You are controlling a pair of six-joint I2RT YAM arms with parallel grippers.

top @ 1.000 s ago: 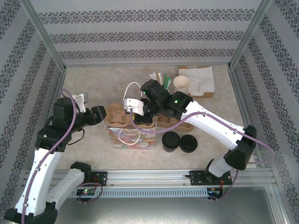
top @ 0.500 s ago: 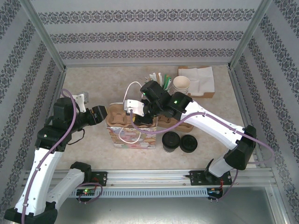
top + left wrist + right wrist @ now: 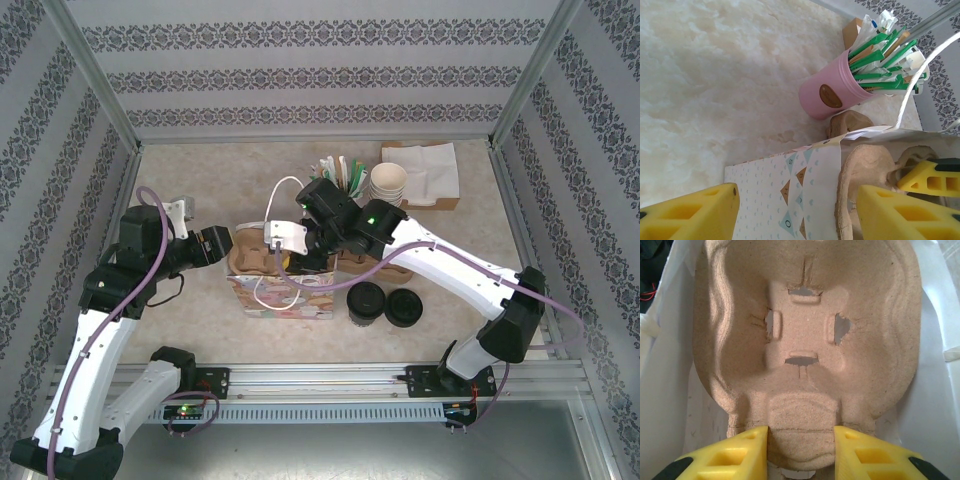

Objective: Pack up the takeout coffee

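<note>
1. Since a second ago, your right gripper point(image 3: 801, 437) has dipped slightly, sinking the pulp carrier point(image 3: 805, 315) lower into the paper bag point(image 3: 283, 298). Its jaws are clamped on the carrier's middle rib.
2. Nearest you, the takeout coffee point(image 3: 367, 300) stands just right of the bag, not yet packed.
3. Your left gripper point(image 3: 797, 200) straddles the bag's wall, jaws apart.
4. Farther back, the pink utensil cup point(image 3: 830, 92) stands close behind the bag. If the carrier tilts, it could snag the wall, drag the bag and topple that cup.

3 white walls with grey damask bands point(image 3: 300, 75) stand beyond and beside the right gripper point(image 3: 800, 440), edged by silver aluminium posts point(image 3: 98, 85); a mottled cream tabletop point(image 3: 200, 170) lies beneath it, evenly lit.
</note>
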